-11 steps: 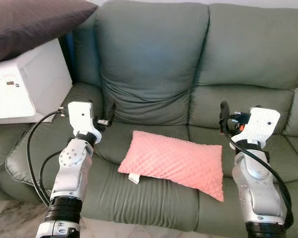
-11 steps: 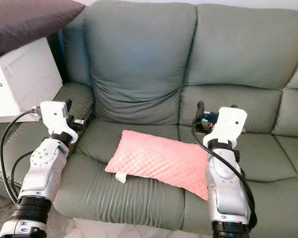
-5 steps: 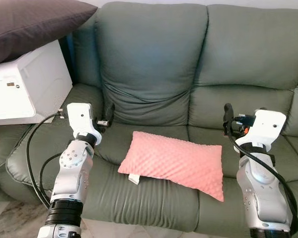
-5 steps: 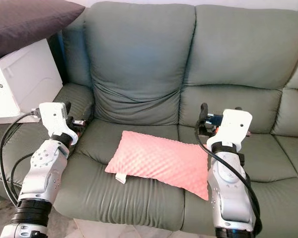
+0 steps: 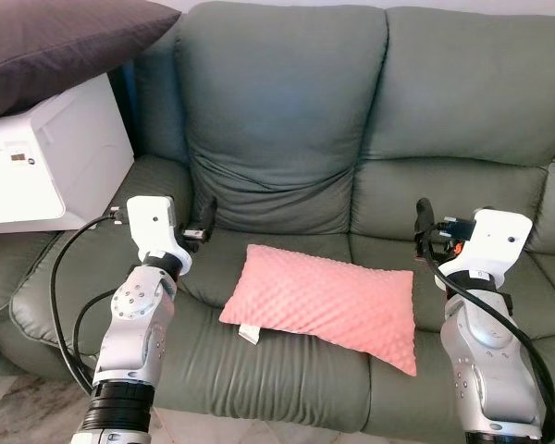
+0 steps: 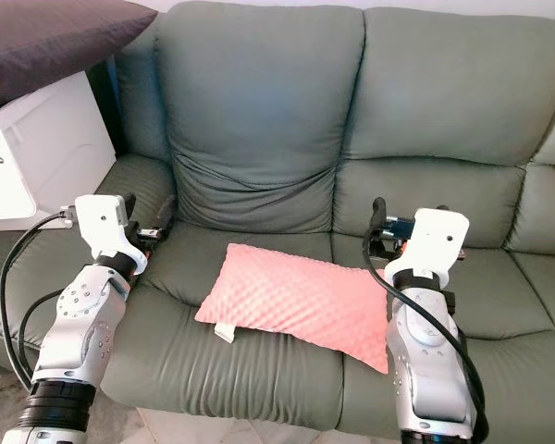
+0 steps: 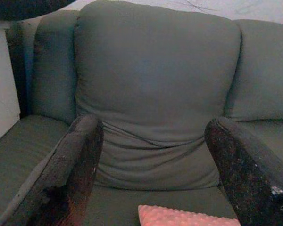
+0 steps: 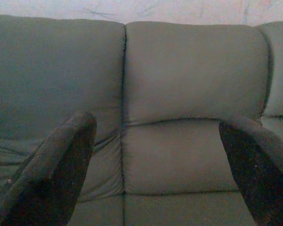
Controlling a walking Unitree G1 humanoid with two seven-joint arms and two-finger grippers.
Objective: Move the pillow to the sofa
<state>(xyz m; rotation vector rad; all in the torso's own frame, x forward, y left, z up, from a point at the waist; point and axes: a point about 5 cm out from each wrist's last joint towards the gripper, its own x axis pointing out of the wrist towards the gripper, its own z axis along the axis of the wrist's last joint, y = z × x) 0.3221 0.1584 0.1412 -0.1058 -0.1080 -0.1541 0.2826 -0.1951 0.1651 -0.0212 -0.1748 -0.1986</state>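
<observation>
The pink pillow [image 5: 328,302] with its bumpy dotted cover lies flat on the seat of the grey-green sofa [image 5: 287,120], slightly askew, straddling the seam between two seat cushions and reaching close to the front edge; a small white tag sticks out at its lower left corner. Nothing is touching it. On either side of it the robot's two silver arms are raised above the seat, each well clear of the pillow. The left gripper [image 7: 151,174] hangs over the left seat cushion near the armrest, its two black fingers [image 7: 75,174] spread wide with nothing between them, pointing toward the backrest; from its wrist camera a corner of the pillow shows low between the fingers. The right gripper [image 8: 160,174] is up beside the pillow's right end, likewise spread apart and empty, aimed at the seam between two back cushions. Black cables loop down from both wrists. To the left of the sofa stands a white box-like appliance [image 5: 46,162], and a dark brown cushion [image 5: 60,42] rests on top of it, leaning over toward the sofa's corner.
</observation>
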